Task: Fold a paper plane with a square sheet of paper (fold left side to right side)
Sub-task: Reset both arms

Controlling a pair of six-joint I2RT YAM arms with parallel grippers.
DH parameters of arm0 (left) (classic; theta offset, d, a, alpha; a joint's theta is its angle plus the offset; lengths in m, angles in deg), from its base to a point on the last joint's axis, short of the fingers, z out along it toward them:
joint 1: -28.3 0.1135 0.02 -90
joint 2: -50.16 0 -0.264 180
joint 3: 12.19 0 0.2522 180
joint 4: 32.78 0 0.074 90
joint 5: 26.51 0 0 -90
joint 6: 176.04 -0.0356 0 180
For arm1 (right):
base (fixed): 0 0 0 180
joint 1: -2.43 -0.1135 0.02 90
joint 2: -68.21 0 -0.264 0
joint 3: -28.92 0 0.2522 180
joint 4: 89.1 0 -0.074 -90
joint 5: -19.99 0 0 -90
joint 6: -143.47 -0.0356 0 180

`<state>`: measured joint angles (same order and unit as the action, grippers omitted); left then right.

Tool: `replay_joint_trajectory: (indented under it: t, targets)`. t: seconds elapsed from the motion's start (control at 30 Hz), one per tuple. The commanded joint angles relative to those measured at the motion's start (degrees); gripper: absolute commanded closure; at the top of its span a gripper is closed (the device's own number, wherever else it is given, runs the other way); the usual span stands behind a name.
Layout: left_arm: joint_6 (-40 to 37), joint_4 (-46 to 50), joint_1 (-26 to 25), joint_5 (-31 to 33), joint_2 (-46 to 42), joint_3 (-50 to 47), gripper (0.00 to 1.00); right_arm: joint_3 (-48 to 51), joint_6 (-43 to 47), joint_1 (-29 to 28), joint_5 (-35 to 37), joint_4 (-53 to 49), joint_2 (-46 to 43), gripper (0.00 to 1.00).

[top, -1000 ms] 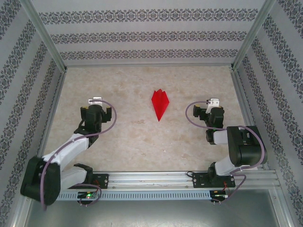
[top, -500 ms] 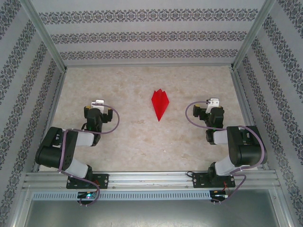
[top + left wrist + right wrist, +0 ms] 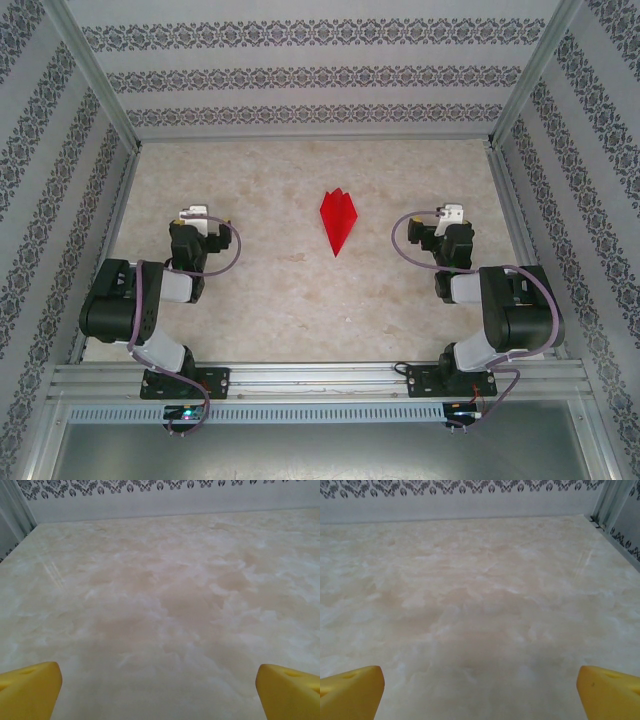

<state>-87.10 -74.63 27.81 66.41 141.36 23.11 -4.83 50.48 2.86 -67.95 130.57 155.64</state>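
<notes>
You've pulled the left arm back: the left gripper (image 3: 196,222), fingers wide and empty, sits well left of the small pointed bright red paper plane (image 3: 337,220); the right gripper (image 3: 447,220), equally wide, waits right of it; folding looks finished

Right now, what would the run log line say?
left hand: open, empty | right hand: open, empty | paper plane: folded, lying between them

paper plane (image 3: 338,220) creases too small, both jaws cropped
</notes>
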Motion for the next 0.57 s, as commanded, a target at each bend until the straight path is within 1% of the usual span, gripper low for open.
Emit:
replay_joint_trajectory:
  t: [0.0,0.07,0.53]
  targets:
    - [1.57,1.58,0.49,-1.97,-0.20,0.65,0.01,-1.28,0.42,-0.95,0.62,1.09,0.01,0.02]
    - [1.33,0.54,0.49,-2.06,0.16,0.43,0.01,-1.45,0.52,-0.95,0.53,0.82,0.01,0.02]
    - [1.41,0.95,0.49,-2.17,0.01,0.52,0.01,-1.63,0.86,-1.22,0.61,0.41,0.01,0.02]
